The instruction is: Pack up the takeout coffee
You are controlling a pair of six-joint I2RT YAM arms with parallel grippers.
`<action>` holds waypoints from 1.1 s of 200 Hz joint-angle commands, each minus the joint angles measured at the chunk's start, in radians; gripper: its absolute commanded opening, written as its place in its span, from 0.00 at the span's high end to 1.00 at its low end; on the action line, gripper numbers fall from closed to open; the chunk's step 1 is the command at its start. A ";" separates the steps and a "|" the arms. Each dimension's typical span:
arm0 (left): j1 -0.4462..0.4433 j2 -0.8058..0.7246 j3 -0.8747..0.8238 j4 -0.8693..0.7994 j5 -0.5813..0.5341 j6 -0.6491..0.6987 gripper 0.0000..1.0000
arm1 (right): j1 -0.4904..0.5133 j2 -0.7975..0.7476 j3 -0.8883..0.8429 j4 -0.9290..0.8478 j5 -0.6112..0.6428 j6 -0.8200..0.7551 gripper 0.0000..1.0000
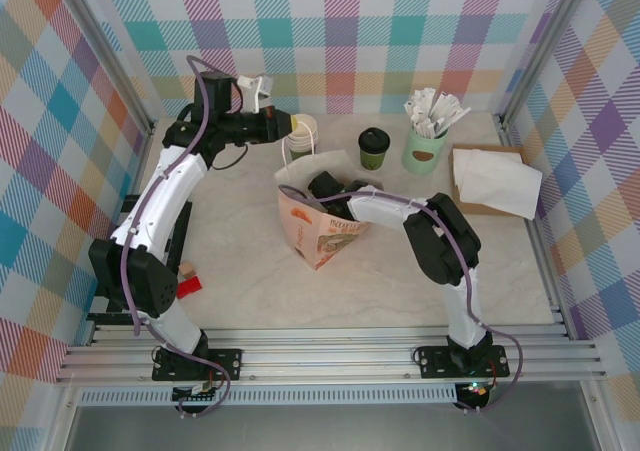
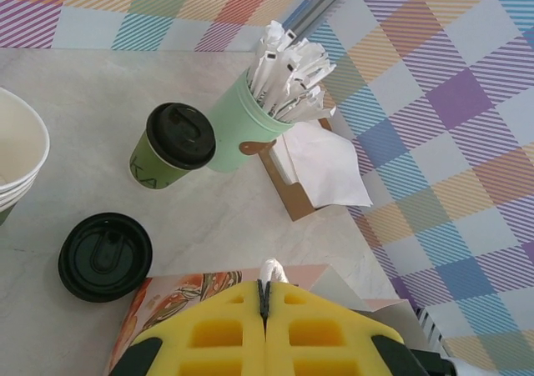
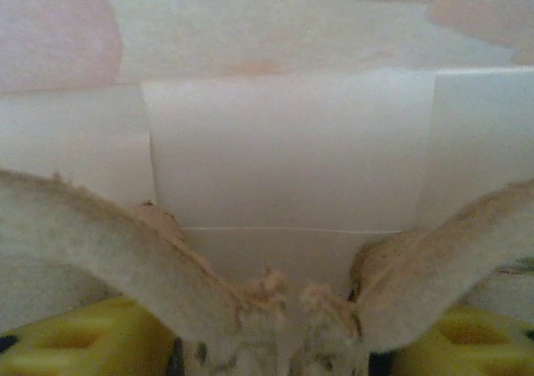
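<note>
The takeout coffee [image 1: 375, 148] [image 2: 171, 147], an olive-green cup with a black lid, stands upright at the back of the table, apart from both grippers. A pink floral paper bag [image 1: 320, 233] [image 2: 179, 291] stands open in the middle. My right gripper [image 1: 325, 186] [image 3: 292, 259] reaches inside it, jaws open and a beige pulp cup carrier between them, facing the bag's white inner wall [image 3: 288, 151]. My left gripper [image 1: 284, 126] [image 2: 265, 286] hovers above the bag's back edge. It is shut on a small white loop [image 2: 275, 272] that looks like the bag's handle.
A loose black lid [image 2: 104, 257] lies beside the bag. A stack of lidless cups [image 1: 300, 136] [image 2: 17, 163] is by the left gripper. A mint mug of sachets [image 1: 425, 149] [image 2: 242, 130] and a napkin holder [image 1: 495, 179] [image 2: 321, 163] stand back right. A small red item [image 1: 188, 286] lies front left.
</note>
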 commanded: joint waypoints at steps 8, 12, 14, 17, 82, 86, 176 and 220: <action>0.009 0.000 0.008 -0.056 0.025 0.061 1.00 | -0.017 -0.011 0.000 -0.070 -0.012 -0.002 0.25; 0.007 0.001 0.006 -0.060 0.025 0.073 1.00 | -0.018 -0.022 0.009 -0.082 -0.015 -0.002 0.24; 0.007 0.001 0.006 -0.062 0.024 0.078 1.00 | -0.018 -0.026 0.014 -0.088 -0.016 -0.002 0.23; 0.006 0.000 0.004 -0.066 0.021 0.087 1.00 | -0.019 -0.033 0.023 -0.096 -0.021 -0.001 0.21; -0.015 -0.039 -0.022 -0.079 -0.024 0.203 1.00 | -0.019 -0.158 0.040 -0.142 -0.097 -0.010 0.07; -0.015 -0.039 -0.022 -0.078 -0.026 0.200 1.00 | -0.019 -0.167 0.031 -0.136 -0.104 -0.012 0.07; -0.016 -0.026 -0.019 -0.061 -0.061 0.175 1.00 | -0.021 -0.248 -0.042 -0.102 -0.151 -0.032 0.23; -0.016 -0.003 0.013 -0.073 -0.043 0.177 1.00 | -0.020 -0.189 -0.031 -0.088 -0.161 -0.120 0.62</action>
